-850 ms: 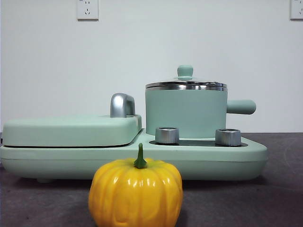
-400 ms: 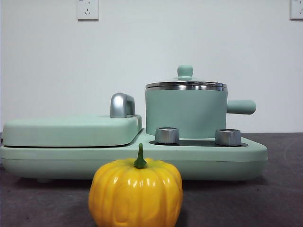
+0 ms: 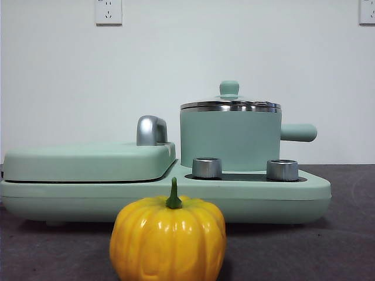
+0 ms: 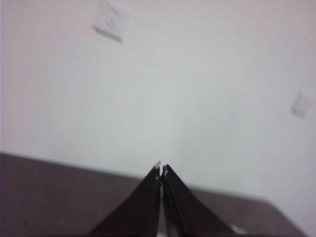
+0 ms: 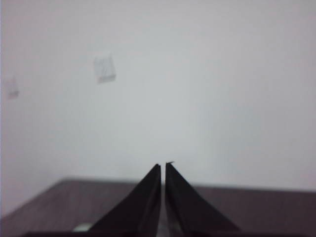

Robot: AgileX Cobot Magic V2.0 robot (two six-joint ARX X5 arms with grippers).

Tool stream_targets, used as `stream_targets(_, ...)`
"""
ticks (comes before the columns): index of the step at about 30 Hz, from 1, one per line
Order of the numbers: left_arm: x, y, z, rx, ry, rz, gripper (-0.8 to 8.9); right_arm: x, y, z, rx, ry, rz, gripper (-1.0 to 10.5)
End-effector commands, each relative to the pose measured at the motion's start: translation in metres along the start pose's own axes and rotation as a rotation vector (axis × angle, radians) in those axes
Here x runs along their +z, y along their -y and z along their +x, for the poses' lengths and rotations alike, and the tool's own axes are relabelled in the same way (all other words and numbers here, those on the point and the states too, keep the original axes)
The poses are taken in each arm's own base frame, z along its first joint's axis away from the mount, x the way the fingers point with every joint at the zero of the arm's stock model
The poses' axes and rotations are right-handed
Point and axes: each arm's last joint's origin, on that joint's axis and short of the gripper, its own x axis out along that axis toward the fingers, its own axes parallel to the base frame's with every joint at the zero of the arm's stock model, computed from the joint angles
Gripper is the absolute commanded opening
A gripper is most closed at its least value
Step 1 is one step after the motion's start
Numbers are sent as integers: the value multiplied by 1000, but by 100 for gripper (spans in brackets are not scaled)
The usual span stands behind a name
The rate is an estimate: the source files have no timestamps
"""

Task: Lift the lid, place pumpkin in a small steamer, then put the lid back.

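The yellow-orange pumpkin [image 3: 168, 237] with a green stem sits on the dark table, nearest the front camera. Behind it stands the mint-green small steamer [image 3: 229, 139] on the right half of a cooker base, side handle pointing right. The glass lid [image 3: 230, 104] with its mint-green knob rests on the steamer. My left gripper [image 4: 161, 170] is shut and empty, facing the white wall. My right gripper [image 5: 163, 168] is shut and empty, also facing the wall. Neither gripper shows in the front view.
The mint-green cooker base [image 3: 176, 196] spans the table, with a flat grill cover [image 3: 88, 161] and chrome handle [image 3: 151, 130] on its left half. Two steel dials [image 3: 207, 167] sit before the steamer. White wall with sockets [image 3: 108, 11] behind.
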Motion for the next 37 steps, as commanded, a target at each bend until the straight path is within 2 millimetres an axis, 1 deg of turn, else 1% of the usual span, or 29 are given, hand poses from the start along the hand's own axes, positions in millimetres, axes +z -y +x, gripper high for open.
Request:
stream_targets(1, 5, 3, 7, -48, -61, 52, 10, 9, -1, 7, 39, -62, -55, 12)
stream_targets(6, 4, 1, 28, -114, -221, 89, 10, 7, 5, 25, 72, -201, -118, 12)
stream_targets(9, 2, -1, 42, -140, -311, 143, 10, -1, 10, 37, 105, -277, -167, 12)
stream_targets(13, -4, -3, 61, -171, -377, 228, 10, -11, 17, 53, 127, -359, -207, 12)
stream_targets(18, -20, -5, 88, -248, -469, 334, 10, -23, 21, 73, 183, -428, -239, 12)
stream_targets(25, -43, 1, 114, -343, -574, 376, 10, -41, 19, 98, 279, -517, -269, 15)
stream_targets(27, -50, 4, 120, -383, -596, 423, 12, -46, 17, 103, 307, -537, -277, 60)
stream_targets(29, -55, 7, 124, -423, -610, 471, 42, -50, 15, 108, 333, -553, -289, 119)
stream_targets(34, -66, 13, 131, -478, -640, 509, 211, -57, 9, 111, 346, -594, -376, 214)
stream_targets(37, -68, 17, 134, -498, -633, 513, 250, -60, 6, 110, 326, -626, -428, 286)
